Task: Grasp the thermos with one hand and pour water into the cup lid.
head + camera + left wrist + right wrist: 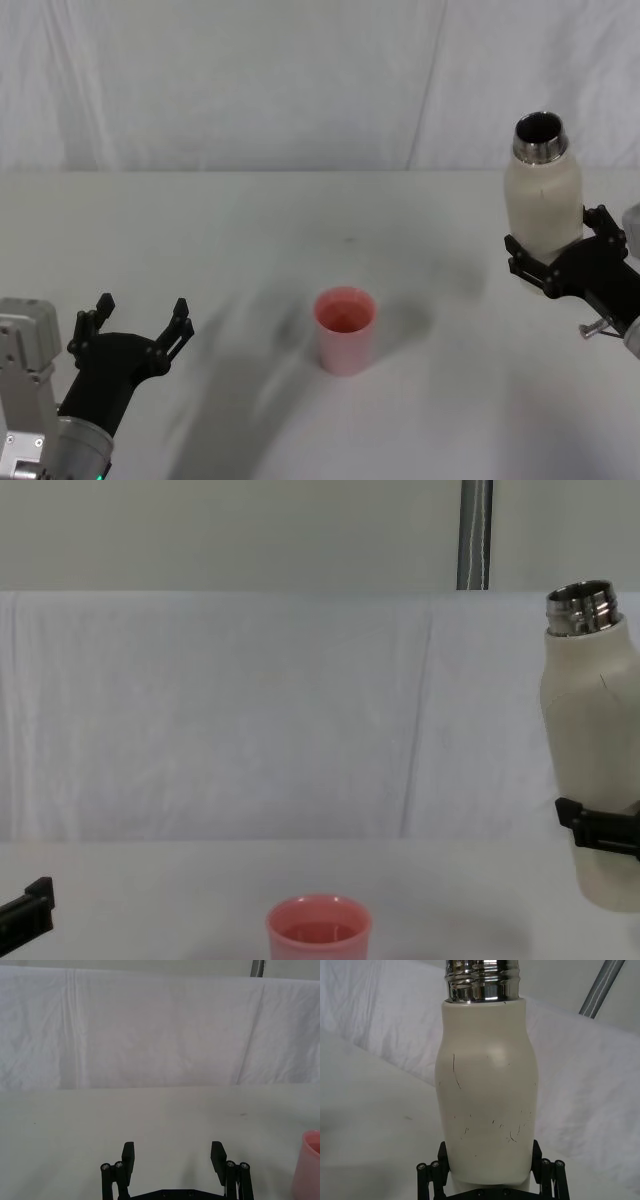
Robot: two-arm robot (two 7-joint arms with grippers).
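The right end effector (pixel 560 262) is clenched around the thermos (pixel 543 200), up off the surface. Carry it over the cup (pixel 345 328), then tip slowly. The left end effector (pixel 135 325) waits, fingers apart.

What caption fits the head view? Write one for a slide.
Right gripper holds the uncapped thermos upright beside the pink cup lid; left gripper waits open.

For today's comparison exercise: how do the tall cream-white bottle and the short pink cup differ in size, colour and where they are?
The tall cream-white matte thermos with its shiny steel neck is much taller than the short salmon-pink plastic cup lid. The thermos is held off the white table in the right hand, on the robot's right; the cup lid stands on the table near the middle. Both are upright, with open mouths.
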